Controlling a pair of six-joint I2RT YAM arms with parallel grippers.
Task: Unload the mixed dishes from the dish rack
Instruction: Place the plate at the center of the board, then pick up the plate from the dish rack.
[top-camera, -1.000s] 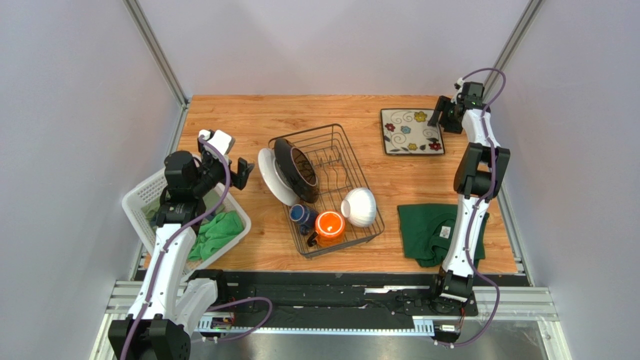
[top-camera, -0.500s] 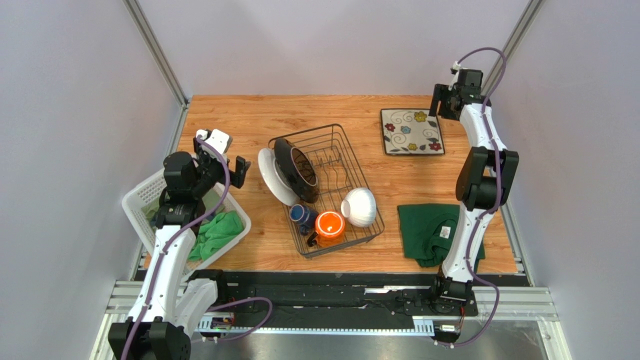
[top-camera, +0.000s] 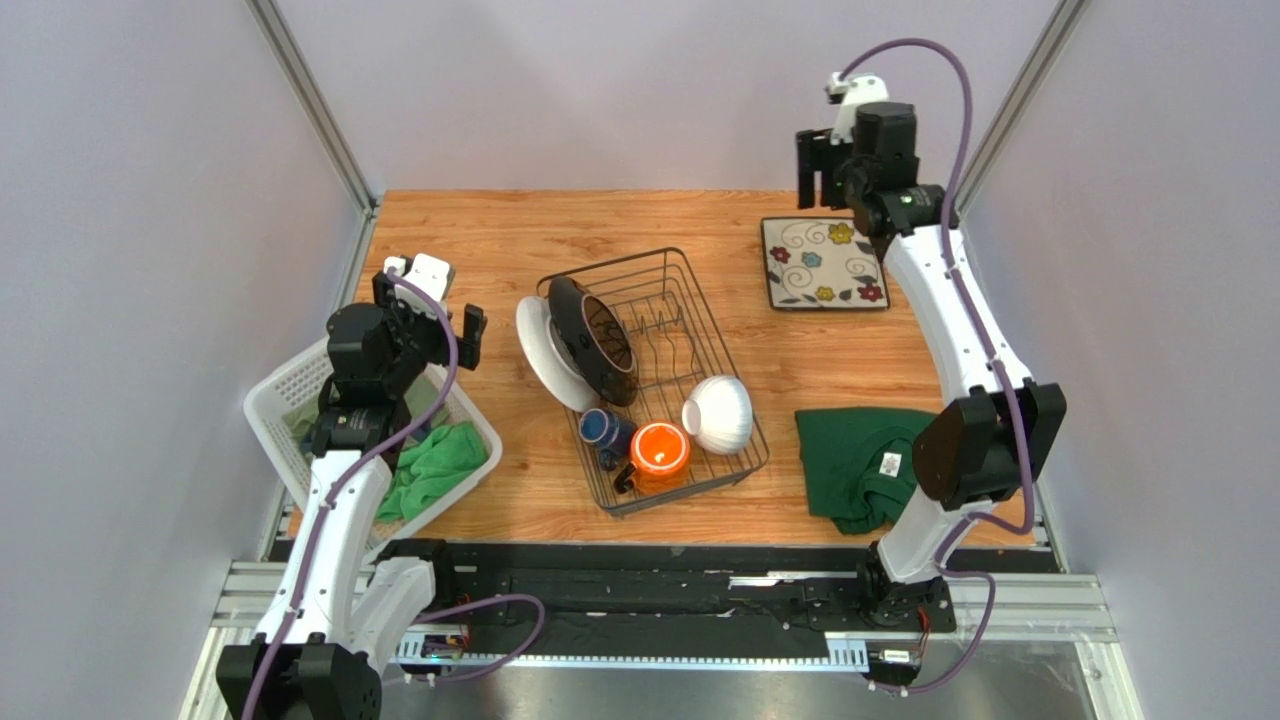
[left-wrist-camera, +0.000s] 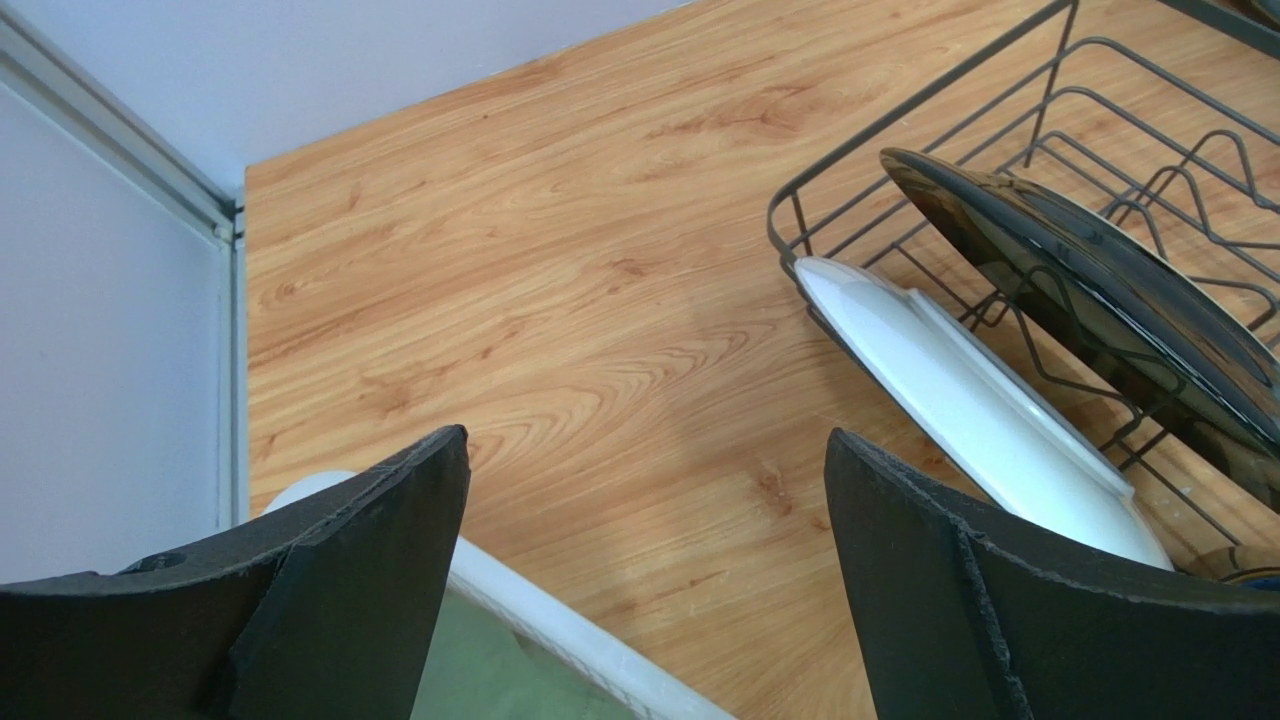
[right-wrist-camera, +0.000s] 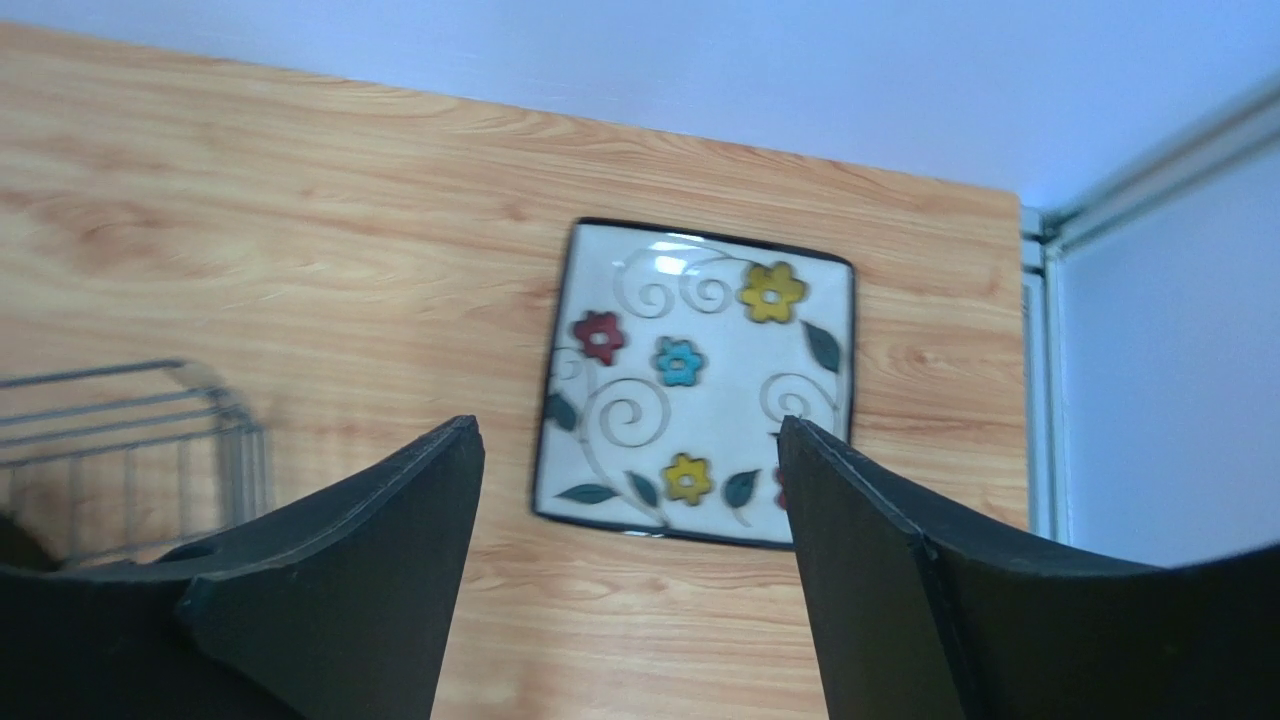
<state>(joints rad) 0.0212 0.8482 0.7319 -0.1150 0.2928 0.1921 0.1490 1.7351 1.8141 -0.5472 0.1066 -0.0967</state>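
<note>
The black wire dish rack (top-camera: 616, 266) stands mid-table. A round white plate (top-camera: 541, 360) and a dark round dish (top-camera: 591, 339) stand on edge at its left end. A dark blue mug (top-camera: 606, 432), an orange mug (top-camera: 660, 450) and a white ribbed bowl (top-camera: 720, 413) sit at its near end. The square floral plate (top-camera: 822, 263) lies flat on the table at the back right. My right gripper (top-camera: 824, 174) hovers open and empty high above the floral plate (right-wrist-camera: 699, 383). My left gripper (top-camera: 439, 321) is open and empty, left of the rack, facing the back of the table.
A white slotted basket (top-camera: 286, 393) with a green cloth (top-camera: 436, 459) sits at the left table edge, its rim (left-wrist-camera: 519, 600) under my left fingers. Another green cloth (top-camera: 857, 462) lies near the right front. Grey walls close in on both sides and the back.
My right arm has risen and swung left from beside the floral plate to above its far edge, jaws widening. My left gripper drew back slightly to the left.
</note>
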